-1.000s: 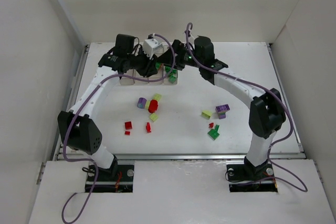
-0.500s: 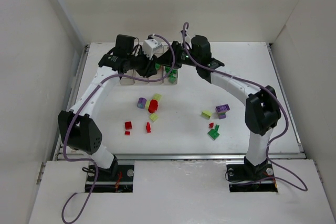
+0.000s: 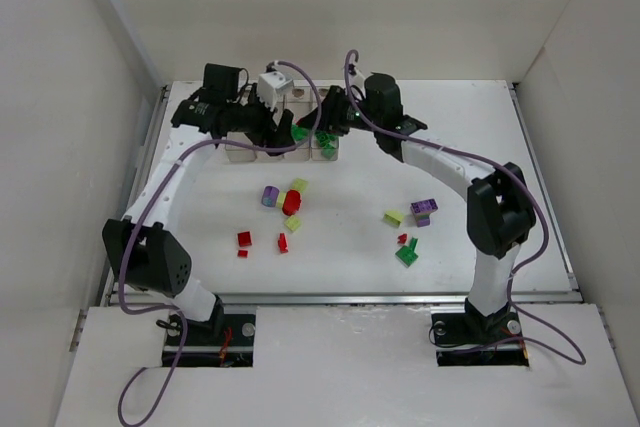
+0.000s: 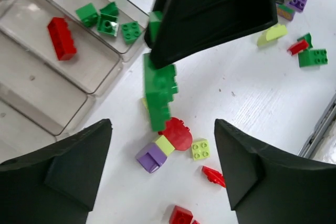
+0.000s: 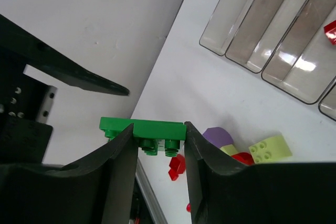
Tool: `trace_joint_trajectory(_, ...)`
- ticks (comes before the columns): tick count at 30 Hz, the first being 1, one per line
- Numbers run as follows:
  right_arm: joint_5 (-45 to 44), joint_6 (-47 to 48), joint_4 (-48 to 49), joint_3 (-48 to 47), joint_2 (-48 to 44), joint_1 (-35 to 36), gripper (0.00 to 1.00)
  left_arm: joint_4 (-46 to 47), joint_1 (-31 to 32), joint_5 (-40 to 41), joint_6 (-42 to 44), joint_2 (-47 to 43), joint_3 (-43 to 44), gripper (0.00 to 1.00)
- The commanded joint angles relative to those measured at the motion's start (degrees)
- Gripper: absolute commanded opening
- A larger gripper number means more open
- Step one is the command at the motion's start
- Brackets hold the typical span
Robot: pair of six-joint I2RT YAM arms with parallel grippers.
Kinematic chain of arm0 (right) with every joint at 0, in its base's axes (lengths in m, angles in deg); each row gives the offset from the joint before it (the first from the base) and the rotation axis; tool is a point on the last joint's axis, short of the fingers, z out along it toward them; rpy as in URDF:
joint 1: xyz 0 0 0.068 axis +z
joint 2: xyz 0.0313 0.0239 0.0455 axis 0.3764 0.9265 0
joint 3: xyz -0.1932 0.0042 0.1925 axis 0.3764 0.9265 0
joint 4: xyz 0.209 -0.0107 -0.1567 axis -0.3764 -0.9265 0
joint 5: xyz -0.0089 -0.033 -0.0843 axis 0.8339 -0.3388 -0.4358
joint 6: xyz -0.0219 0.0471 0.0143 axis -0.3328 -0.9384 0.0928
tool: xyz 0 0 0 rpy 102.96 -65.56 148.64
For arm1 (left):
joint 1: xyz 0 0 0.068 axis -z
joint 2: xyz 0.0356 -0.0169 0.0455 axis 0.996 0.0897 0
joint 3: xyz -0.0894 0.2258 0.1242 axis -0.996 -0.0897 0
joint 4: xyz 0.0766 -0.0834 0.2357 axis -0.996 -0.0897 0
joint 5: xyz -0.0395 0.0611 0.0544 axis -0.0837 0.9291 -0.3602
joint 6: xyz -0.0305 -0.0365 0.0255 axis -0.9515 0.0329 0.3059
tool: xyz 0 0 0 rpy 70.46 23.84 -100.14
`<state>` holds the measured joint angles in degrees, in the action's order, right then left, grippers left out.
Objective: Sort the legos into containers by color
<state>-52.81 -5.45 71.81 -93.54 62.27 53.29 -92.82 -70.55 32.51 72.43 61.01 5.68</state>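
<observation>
Between right jaws: green brick (image 5: 143, 128), pinched tight, near containers (image 5: 262, 30); left jaws spread wide.

I'm working in a robotics lab test cell. A flat white tabletop (image 3: 480, 137) is boxed in by plain white panel walls (image 3: 330, 7), with silver metal rails (image 3: 340, 297) along its edges. Two white-and-black robot arms (image 3: 450, 167) are bolted at the near edge, trailing loose purple cables (image 3: 122, 399). Small coloured plastic toy bricks (image 3: 291, 202) serve as props.
</observation>
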Motion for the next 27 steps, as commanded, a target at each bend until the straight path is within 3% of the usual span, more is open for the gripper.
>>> trace_joint_trajectory(1,-0.59,3.32,3.55,-0.21,-1.87,-0.42,0.00,-1.09,-1.30,-1.55,-2.57,-2.95,4.59,0.73)
trace_joint_trajectory(8,-0.51,4.47,3.55,0.93,-2.49,-0.94,0.00,-1.09,-1.30,-1.47,-6.79,0.91,6.52,0.49)
trace_joint_trajectory(13,-0.50,4.47,3.55,1.46,-2.49,-0.94,0.00,-6.35,-1.30,-3.30,-5.93,6.10,11.09,0.54)
trace_joint_trajectory(17,-0.50,3.86,3.55,1.46,-2.49,-0.94,0.00,-6.97,-0.08,-4.72,-4.51,5.32,11.01,0.66)
trace_joint_trajectory(19,-0.50,3.86,3.55,1.46,-2.49,-0.94,0.00,-4.36,1.51,-0.87,-4.42,4.27,9.17,0.66)
trace_joint_trajectory(22,-0.50,3.86,3.55,0.84,-2.49,-0.42,0.00,-1.19,2.75,3.19,-6.09,3.47,7.32,0.48)
trace_joint_trajectory(24,-0.50,3.86,3.55,0.84,-2.49,-0.42,0.00,-1.17,2.75,3.19,-7.41,3.47,7.32,0.32)
trace_joint_trajectory(25,-0.50,3.86,3.55,0.84,-2.49,-0.42,0.00,-1.17,2.75,3.19,-8.11,3.99,7.32,0.19)
trace_joint_trajectory(27,-0.50,3.86,3.55,0.84,-2.49,-0.42,0.00,-1.17,2.13,3.19,-8.12,4.00,7.32,0.10)
